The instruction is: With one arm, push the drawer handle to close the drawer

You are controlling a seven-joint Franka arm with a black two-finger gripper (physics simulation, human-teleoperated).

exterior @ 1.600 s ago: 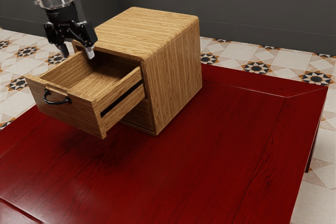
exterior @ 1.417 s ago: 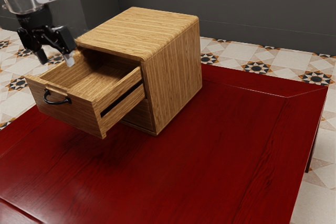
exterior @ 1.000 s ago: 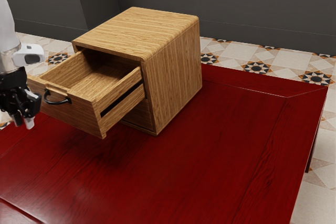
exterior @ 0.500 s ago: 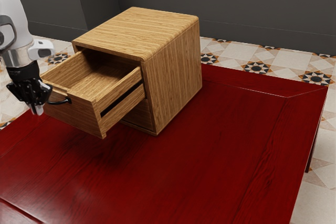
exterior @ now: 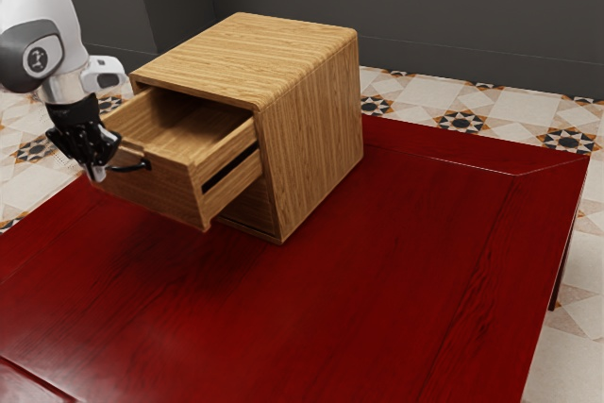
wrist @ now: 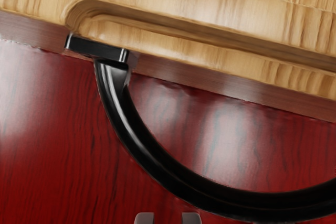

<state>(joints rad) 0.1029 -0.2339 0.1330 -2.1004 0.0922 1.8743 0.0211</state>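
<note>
My gripper (exterior: pixel 97 173) is at the outer face of the pulled-out drawer (exterior: pixel 156 191), beside the black curved handle (exterior: pixel 132 168). Its fingers stand a small gap apart with nothing visible between them. In the wrist view the tips of the gripper (wrist: pixel 168 218) lie just off the outer curve of the handle (wrist: pixel 149 163), and the top edge of the drawer (wrist: pixel 210 43) runs behind. Contact with the handle cannot be made out. The drawer sticks well out of the wooden cabinet (exterior: pixel 311 129), its inside partly visible.
A lower drawer front (exterior: pixel 247 212) sits beneath the open one. The cabinet stands on a dark red table (exterior: pixel 359 290), which stretches toward the exterior view's right and front. A grey wall (exterior: pixel 425 16) rises behind, beyond a tiled floor.
From above the open drawer, my hand has swung out and down to its front, its fingers drawing closer together. Since half a second ago, hand and drawer have moved toward the cabinet, the drawer sliding partway in.
</note>
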